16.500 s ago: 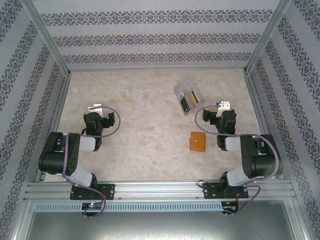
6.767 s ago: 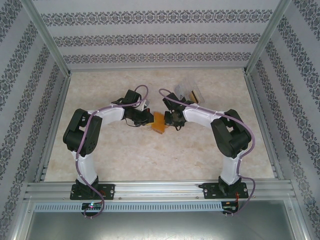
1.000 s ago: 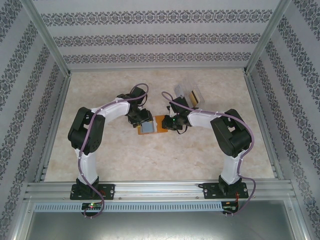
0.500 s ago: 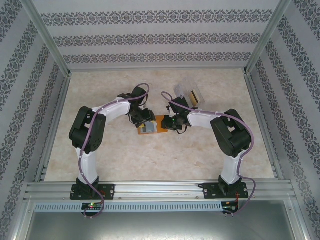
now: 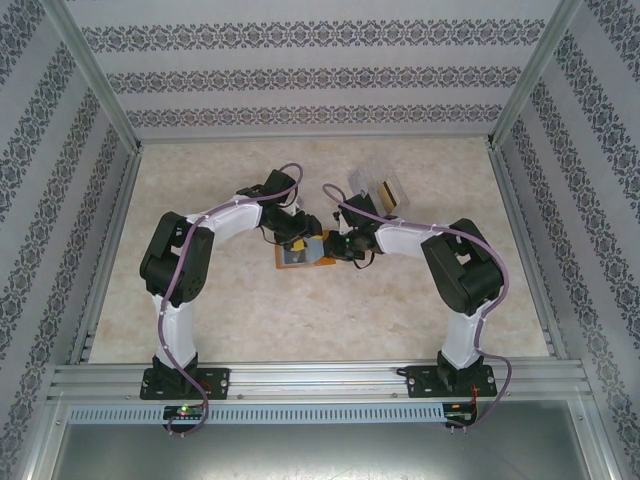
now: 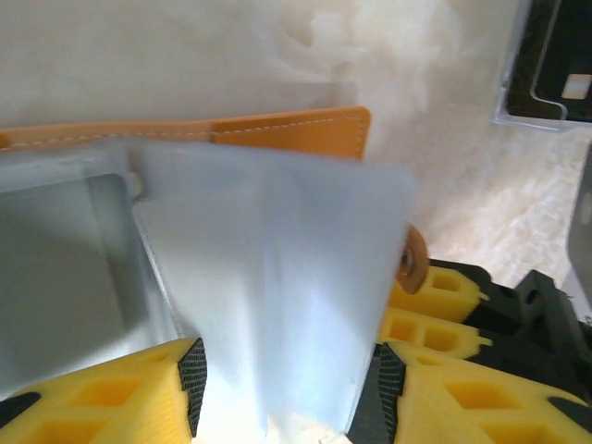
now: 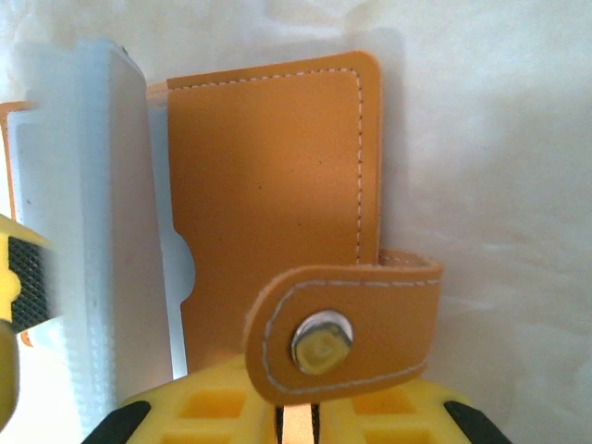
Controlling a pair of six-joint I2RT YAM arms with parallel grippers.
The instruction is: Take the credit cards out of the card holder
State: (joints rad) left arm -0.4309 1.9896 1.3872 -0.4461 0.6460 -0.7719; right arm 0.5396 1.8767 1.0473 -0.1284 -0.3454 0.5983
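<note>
The orange card holder (image 5: 308, 260) lies open on the table between both arms. My left gripper (image 5: 297, 236) sits over its left half. In the left wrist view a grey-blue pocket leaf (image 6: 277, 277) stands up between the pads of the left gripper (image 6: 290, 388), which stand apart around it. My right gripper (image 5: 336, 246) is shut on the orange cover (image 7: 268, 185) just under the snap tab (image 7: 370, 324), the right gripper's (image 7: 298, 430) jaws almost together on the leather. Any credit cards in the pockets are hidden.
A clear plastic box (image 5: 378, 192) stands just behind the right gripper with a dark card and a gold one inside; its corner shows as the box (image 6: 546, 65) in the left wrist view. Patterned walls and metal rails enclose the marbled table (image 5: 200, 180).
The left gripper has shifted right over the holder, closing slightly. The pocket leaf, flat and blue a second ago, now stands up between its pads. The right arm has stayed put.
</note>
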